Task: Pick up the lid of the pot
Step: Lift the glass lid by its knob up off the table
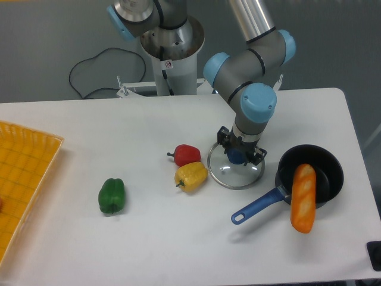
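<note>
The pot lid (pixel 223 173), a clear disc with a pale rim, is lying flat on the white worktop (pixel 149 238), right of the middle, between the yellow pepper (pixel 191 177) on its left and the black pan (pixel 288 173) on its right. The gripper is reaching down from the far side, and its fingers (pixel 258 156) appear to be clamping the blue knob (pixel 236 157) at the lid's centre from opposite sides. That knob is looking like the right place to take hold, as the broad disc is offering little to pinch from above. The lid is probably behaving as a stiff, fairly light piece, likely glass, so it would be slick and breakable if knocked. A shallow grip on the rounded knob could be letting it tilt or slip.
</note>
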